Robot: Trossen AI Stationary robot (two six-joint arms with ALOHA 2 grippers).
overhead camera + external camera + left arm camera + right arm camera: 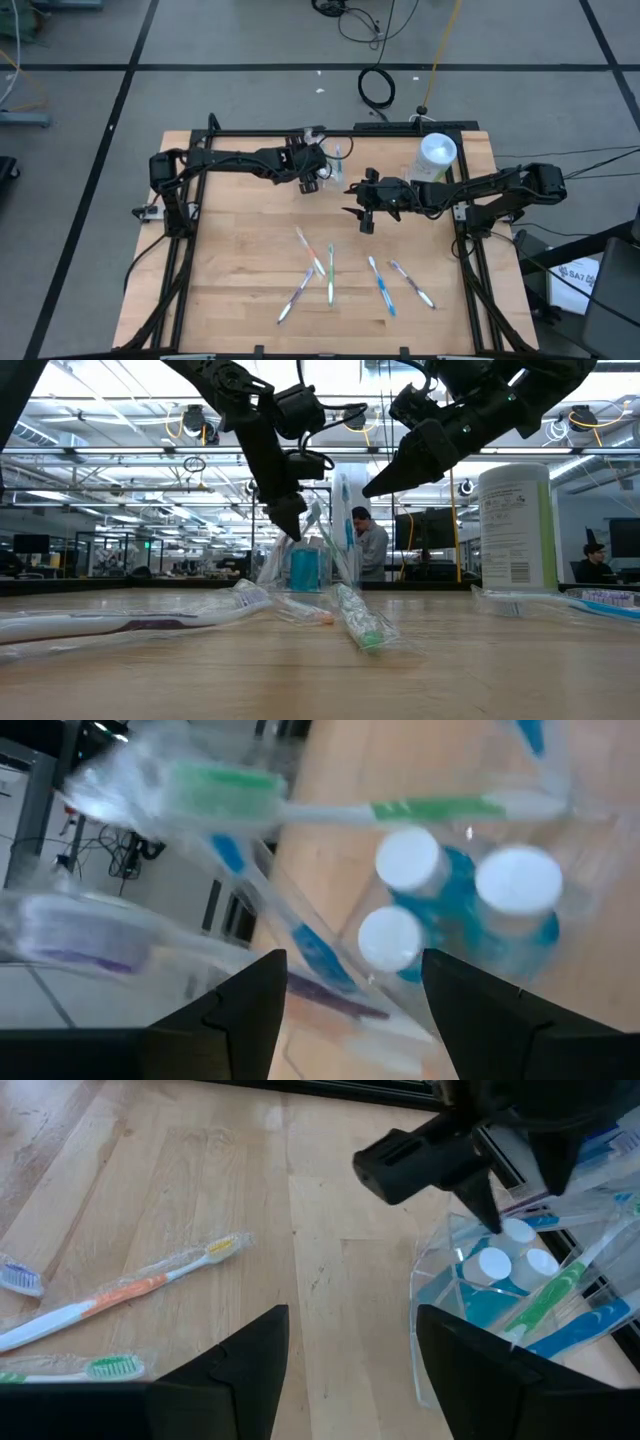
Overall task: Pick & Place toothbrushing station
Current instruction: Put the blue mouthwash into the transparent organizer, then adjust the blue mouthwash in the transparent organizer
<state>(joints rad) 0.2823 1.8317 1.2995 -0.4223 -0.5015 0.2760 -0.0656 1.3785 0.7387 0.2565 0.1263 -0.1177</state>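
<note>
The pale wooden counter [230, 250] carries five wrapped toothbrushes near its front edge: an orange-handled one [311, 251], a green one [331, 276], a purple one [297, 293], a blue one [381, 285] and another [412, 284] to the right. Farther back, the right gripper [366, 222] hangs above bare wood with its jaws apart and empty. Beyond it, the left gripper [311, 184] hovers just over a clear holder [520, 1295] with blue contents and wrapped brushes inside, jaws apart, holding nothing. A white canister [436, 156] stands at the back right. Past the counter lies grey floor with black tape lines and a coiled cable [377, 88]; a person [371, 546] stands in the lit hall behind.
</note>
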